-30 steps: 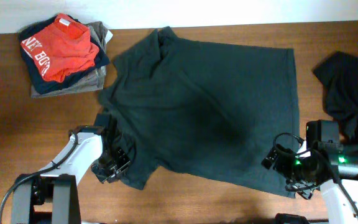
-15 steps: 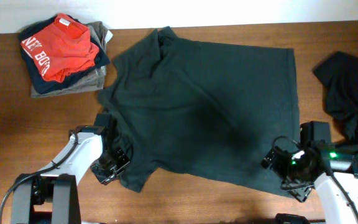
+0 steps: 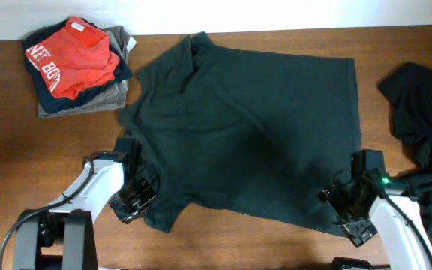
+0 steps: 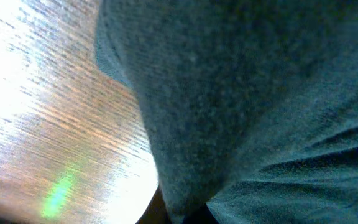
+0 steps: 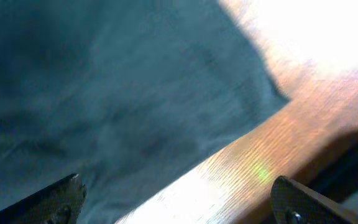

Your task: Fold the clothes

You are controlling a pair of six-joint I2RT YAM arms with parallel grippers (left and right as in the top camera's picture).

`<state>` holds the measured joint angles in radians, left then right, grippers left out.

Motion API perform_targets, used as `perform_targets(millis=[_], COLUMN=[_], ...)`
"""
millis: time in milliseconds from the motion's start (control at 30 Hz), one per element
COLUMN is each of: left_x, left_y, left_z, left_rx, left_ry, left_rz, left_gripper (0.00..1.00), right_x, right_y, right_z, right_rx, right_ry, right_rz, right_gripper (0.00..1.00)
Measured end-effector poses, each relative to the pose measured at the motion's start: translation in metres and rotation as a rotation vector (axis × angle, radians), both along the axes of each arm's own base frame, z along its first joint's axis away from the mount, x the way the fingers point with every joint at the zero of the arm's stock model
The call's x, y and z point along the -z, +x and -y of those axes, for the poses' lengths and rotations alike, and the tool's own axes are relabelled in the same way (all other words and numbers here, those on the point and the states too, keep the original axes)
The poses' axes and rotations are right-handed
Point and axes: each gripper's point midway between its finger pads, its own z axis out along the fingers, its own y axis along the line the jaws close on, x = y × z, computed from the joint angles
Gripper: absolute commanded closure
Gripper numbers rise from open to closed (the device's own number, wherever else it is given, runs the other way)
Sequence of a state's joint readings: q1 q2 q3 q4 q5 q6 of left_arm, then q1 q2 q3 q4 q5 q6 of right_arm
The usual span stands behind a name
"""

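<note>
After clamping the left gripper [image 3: 133, 201] onto the sleeve [image 3: 156, 214] of the dark T-shirt [image 3: 246, 135], now nudging the wide-spread right gripper [image 5: 176, 196] toward the hem corner [image 5: 269, 93], nearly set to fold.

Right tool [image 5: 179, 202] spread wide; view blurred.
The dark garment [image 5: 104, 93] covers the left and far area; bare wooden surface [image 5: 278, 143] shows right; fingertips well apart.

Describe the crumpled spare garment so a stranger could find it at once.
On the wooden table, look past the charcoal T-shirt spread flat in the middle to the right edge. The black garment lies there in a rumpled heap, unlike the neatly folded stack, red on top, at the far left corner.
</note>
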<state>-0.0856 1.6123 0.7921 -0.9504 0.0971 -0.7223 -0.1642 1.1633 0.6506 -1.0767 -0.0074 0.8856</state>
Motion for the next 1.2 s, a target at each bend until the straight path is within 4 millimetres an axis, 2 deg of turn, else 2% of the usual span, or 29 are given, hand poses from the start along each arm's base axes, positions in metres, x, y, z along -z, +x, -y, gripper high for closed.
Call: perform_targets(millis=[167, 667, 967, 1200], left_x=[0.0, 0.0, 0.0, 0.0], left_y=[-0.003, -0.003, -0.003, -0.003], left_z=[0.0, 0.0, 0.0, 0.0], left_rx=[0.0, 0.0, 0.003, 0.003], left_ry=[0.001, 0.001, 0.0, 0.001], left_rz=[-0.01, -0.011, -0.01, -0.011], left_gripper=[0.99, 0.98, 0.98, 0.99], right_x=[0.007, 0.006, 0.027, 0.037], right_y=[-0.004, -0.006, -0.008, -0.001], right_z=[0.009, 0.022, 0.024, 0.026], right_rx=[0.038, 0.078, 0.078, 0.079], right_ry=[-0.05, -0.127, -0.14, -0.142], right_rz=[-0.055, -0.056, -0.07, -0.079], right_gripper=[0.0, 0.01, 0.01, 0.01])
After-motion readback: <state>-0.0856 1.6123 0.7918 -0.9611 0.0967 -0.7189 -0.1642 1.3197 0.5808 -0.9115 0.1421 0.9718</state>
